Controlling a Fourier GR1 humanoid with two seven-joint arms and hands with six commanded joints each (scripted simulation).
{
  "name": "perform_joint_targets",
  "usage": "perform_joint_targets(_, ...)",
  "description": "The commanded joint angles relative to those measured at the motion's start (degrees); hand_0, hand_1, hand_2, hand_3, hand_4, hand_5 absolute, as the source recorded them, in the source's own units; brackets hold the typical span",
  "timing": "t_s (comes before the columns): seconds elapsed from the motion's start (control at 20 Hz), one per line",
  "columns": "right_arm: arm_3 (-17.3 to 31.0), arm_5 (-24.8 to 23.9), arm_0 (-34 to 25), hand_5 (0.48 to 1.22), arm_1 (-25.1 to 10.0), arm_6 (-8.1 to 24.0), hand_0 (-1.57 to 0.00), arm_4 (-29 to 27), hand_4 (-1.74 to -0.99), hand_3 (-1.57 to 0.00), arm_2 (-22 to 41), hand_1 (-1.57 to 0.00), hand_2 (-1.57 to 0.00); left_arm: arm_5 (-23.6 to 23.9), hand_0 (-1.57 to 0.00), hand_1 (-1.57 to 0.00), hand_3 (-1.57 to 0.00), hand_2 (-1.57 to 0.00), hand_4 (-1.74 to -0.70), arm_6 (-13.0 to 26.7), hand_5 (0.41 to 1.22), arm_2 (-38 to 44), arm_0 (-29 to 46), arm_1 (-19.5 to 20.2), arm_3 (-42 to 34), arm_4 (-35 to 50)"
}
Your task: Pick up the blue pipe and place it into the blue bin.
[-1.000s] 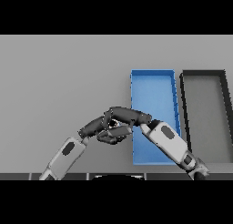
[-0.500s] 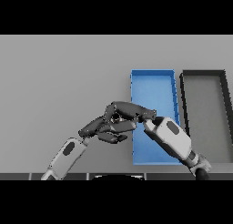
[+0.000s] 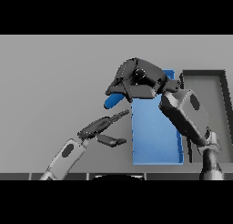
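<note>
My right hand (image 3: 139, 79) is raised above the table at the left rim of the blue bin (image 3: 157, 141), its fingers curled round the blue pipe (image 3: 112, 100). Only the pipe's left end sticks out below the fingers; the rest is hidden inside the hand. The hand covers the bin's far left corner. My left hand (image 3: 102, 127) rests low, left of the bin, fingers straight and pointing right, holding nothing.
A dark grey bin (image 3: 207, 89) stands right of the blue one, partly hidden behind my right forearm (image 3: 186, 116). The grey table (image 3: 50, 82) stretches to the left and back.
My right hand has drawn away from the left hand with the blue pipe in it and now hangs much higher over the bin's left rim. The left hand has stayed low beside the bin.
</note>
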Motion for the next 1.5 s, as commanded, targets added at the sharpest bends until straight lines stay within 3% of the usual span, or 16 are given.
perform_joint_targets(0.0,1.1,-1.7,-1.8,1.113,-0.8,-0.1,-1.57,-0.1,-1.727,-1.57,-0.9,-1.57,-1.57,0.0,0.00,0.00,0.00,0.00,-0.91,-0.3,0.499,-0.1,0.1,0.1,0.1,-0.2)
perform_joint_targets(0.15,11.2,-3.9,-6.0,1.127,-4.0,-1.4,-1.57,3.2,-1.734,-1.57,-3.2,-1.57,-1.57,-0.6,0.00,0.00,0.00,0.00,-0.91,-0.1,0.491,0.4,0.3,0.5,-0.2,0.7)
perform_joint_targets(0.4,20.8,-5.0,-0.9,1.124,-7.3,-1.1,-1.57,7.1,-1.739,-1.57,-3.1,-1.57,-1.57,-0.7,0.00,0.00,0.00,0.00,-0.91,0.4,0.489,1.2,0.0,0.6,-0.1,1.6)
perform_joint_targets(0.65,22.6,-8.6,7.5,1.121,-8.6,1.0,-1.57,8.8,-1.740,-1.57,-0.4,-1.57,-1.57,-0.6,0.00,0.00,0.00,0.00,-0.89,1.6,0.478,1.0,0.4,0.3,-0.4,1.8)
perform_joint_targets(0.95,21.5,-14.0,17.2,1.122,-9.4,9.0,-1.57,8.4,-1.741,-1.57,4.3,-1.57,-1.57,0.0,0.00,0.00,0.00,0.00,-0.88,-0.1,0.463,0.5,0.7,0.0,-0.2,0.6)
perform_joint_targets(1.15,21.7,-14.1,22.0,1.114,-10.6,13.0,-1.57,9.0,-1.591,-1.57,8.2,-1.57,-1.57,0.1,0.00,0.00,0.00,0.00,-0.88,0.9,0.460,1.0,0.3,-0.3,0.2,1.2)
perform_joint_targets(1.2,22.1,-14.9,22.3,1.110,-10.9,14.0,-1.57,8.5,-1.599,-1.33,10.1,-1.57,-1.57,-0.1,0.00,0.00,0.00,0.00,-0.89,1.4,0.457,1.0,-0.1,-0.4,-0.1,1.5)
perform_joint_targets(1.25,23.0,-16.6,22.1,1.133,-12.0,14.0,-1.56,6.7,-1.547,-1.12,12.7,-1.46,-1.39,-0.2,0.00,0.00,0.00,0.00,-0.89,1.4,0.455,1.1,0.2,0.0,-0.3,1.6)
perform_joint_targets(1.35,25.4,-18.2,20.6,1.164,-13.5,13.8,-1.04,2.3,-1.455,-0.72,17.2,-0.93,-0.89,-0.2,0.00,0.00,0.00,0.00,-0.89,1.1,0.454,0.8,0.6,0.0,-0.3,1.3)
perform_joint_targets(1.45,26.4,-19.4,19.4,1.157,-15.0,14.0,-0.67,-1.0,-1.338,-0.46,21.7,-0.60,-0.57,-0.3,0.00,0.00,0.00,0.00,-0.89,1.2,0.454,0.9,0.4,0.1,-0.2,1.4)
